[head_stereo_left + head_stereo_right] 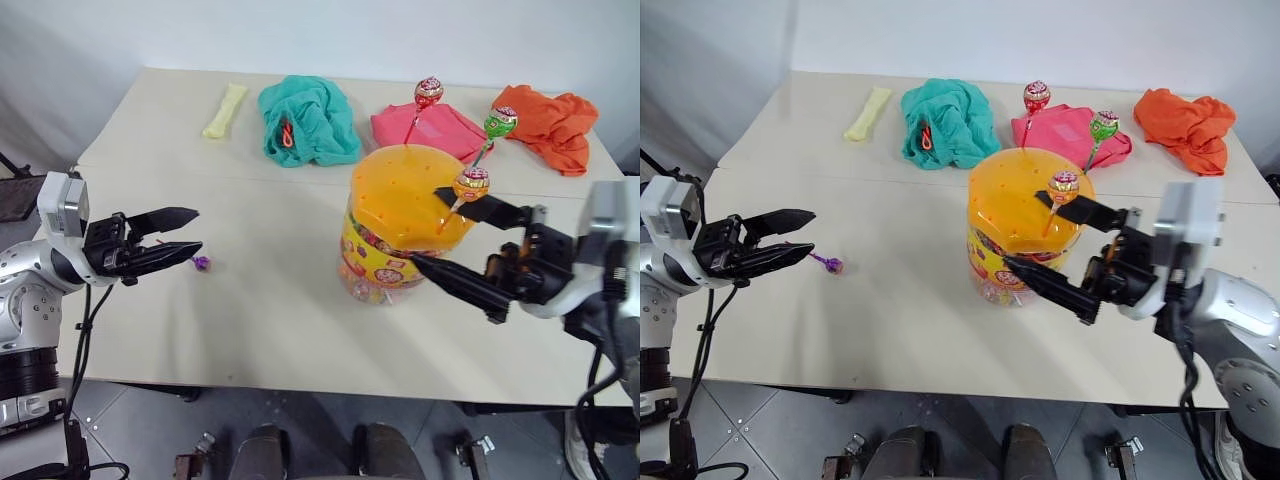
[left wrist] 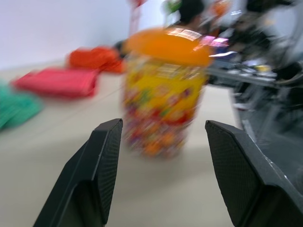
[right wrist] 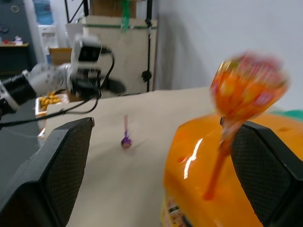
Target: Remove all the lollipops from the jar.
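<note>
The table (image 1: pixel 250 330) is carrying the jar (image 1: pixel 395 245) right of centre, standing upright with its domed orange lid on. The right gripper (image 1: pixel 450 235) is reaching in level from the right with its two black fingers spread wide, one finger lying alongside the orange-pink lollipop (image 1: pixel 471 184) at the lid's right edge and the other sitting low against the jar's labelled wall; it is gripping nothing. The left gripper (image 1: pixel 178 236) is hovering above the table's left side, fingers parted to a moderate gap and empty, pointing toward the jar. Along the far edge a teal cloth (image 1: pixel 308 120), a pink cloth (image 1: pixel 430 128), an orange cloth (image 1: pixel 548 122) and a pale yellow wrapper (image 1: pixel 225 110) are lying in a row, well apart from the grippers. Three lollipops are standing in the lid's holes: the pink-red lollipop (image 1: pixel 428 92) at the back, the green lollipop (image 1: pixel 500 122) at the right rear, and the orange-pink one nearest the right gripper. The purple lollipop (image 1: pixel 200 262) is lying on the table just beside the left gripper's fingertips, clear of the jar. Open tabletop is running between the left gripper and the jar and along the near edge.
</note>
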You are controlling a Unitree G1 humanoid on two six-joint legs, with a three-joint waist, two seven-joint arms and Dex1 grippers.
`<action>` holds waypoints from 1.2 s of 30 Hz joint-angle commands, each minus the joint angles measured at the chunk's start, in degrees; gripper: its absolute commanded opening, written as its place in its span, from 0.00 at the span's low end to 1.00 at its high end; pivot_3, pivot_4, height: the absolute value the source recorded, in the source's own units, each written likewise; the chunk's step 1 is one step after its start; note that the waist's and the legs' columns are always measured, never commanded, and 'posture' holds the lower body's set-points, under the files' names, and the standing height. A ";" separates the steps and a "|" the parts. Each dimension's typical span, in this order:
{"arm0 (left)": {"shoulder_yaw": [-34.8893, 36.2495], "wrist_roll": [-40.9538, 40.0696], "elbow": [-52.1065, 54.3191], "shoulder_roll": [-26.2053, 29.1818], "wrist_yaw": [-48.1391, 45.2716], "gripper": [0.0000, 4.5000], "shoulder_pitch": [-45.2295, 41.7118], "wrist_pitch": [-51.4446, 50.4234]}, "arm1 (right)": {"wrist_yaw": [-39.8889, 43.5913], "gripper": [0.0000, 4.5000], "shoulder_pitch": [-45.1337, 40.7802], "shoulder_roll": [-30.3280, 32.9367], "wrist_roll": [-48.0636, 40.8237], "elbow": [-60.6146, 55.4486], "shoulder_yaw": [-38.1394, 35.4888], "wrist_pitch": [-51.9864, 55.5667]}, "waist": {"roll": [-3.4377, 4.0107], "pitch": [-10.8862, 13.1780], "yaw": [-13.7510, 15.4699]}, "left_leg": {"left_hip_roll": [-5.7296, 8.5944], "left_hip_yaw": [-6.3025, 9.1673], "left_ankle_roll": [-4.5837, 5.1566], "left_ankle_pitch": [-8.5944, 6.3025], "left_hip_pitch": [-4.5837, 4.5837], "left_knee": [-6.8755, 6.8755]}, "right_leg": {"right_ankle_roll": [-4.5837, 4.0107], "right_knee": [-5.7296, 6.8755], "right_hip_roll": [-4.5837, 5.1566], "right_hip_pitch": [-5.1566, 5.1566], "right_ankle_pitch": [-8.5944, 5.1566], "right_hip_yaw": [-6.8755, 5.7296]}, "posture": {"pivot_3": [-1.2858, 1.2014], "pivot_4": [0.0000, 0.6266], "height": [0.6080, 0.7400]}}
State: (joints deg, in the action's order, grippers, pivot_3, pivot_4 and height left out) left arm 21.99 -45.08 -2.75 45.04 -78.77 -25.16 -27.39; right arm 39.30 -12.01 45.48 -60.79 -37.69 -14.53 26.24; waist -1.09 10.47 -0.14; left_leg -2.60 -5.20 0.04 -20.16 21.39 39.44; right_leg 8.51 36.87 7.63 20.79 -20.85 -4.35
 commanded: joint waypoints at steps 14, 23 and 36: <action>-1.78 -11.44 12.71 -2.81 4.77 0.66 -1.68 -6.85 | 6.12 0.00 -2.62 -3.45 -1.09 6.48 -6.49 -2.82 | 0.00 0.00 0.08 | 0.01 0.00 0.01 0.00 -0.03 0.03 | 0.00 -0.05 -0.02 -0.08 0.00 0.02 | 0.52 0.24 1.00; -6.64 -8.48 11.19 -3.23 0.16 0.66 -3.38 -5.16 | -0.23 0.00 3.81 5.12 -7.53 17.72 -27.83 4.81 | 0.00 0.00 0.26 | 0.01 0.01 0.01 0.00 -0.02 0.01 | 0.00 -0.15 -0.05 -0.12 0.00 0.00 | 0.52 0.24 1.00; -10.25 -2.07 8.44 -3.46 -3.77 0.66 -3.35 1.16 | -4.59 0.00 24.45 14.13 36.13 40.92 -15.43 4.97 | 0.15 -0.01 -0.05 | 0.36 -0.23 0.04 0.02 -0.08 -0.16 | 0.00 -0.44 -0.07 -0.11 0.00 0.18 | 0.52 0.24 1.00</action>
State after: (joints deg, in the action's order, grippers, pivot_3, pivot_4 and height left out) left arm 11.14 -47.19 5.70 41.31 -82.32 -27.84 -27.16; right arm 34.80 12.64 58.70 -26.65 2.61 -29.62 30.56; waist -0.93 10.46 -0.18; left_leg -2.24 -5.43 0.08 -20.15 21.31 39.27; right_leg 8.51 36.44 7.57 20.68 -20.85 -4.17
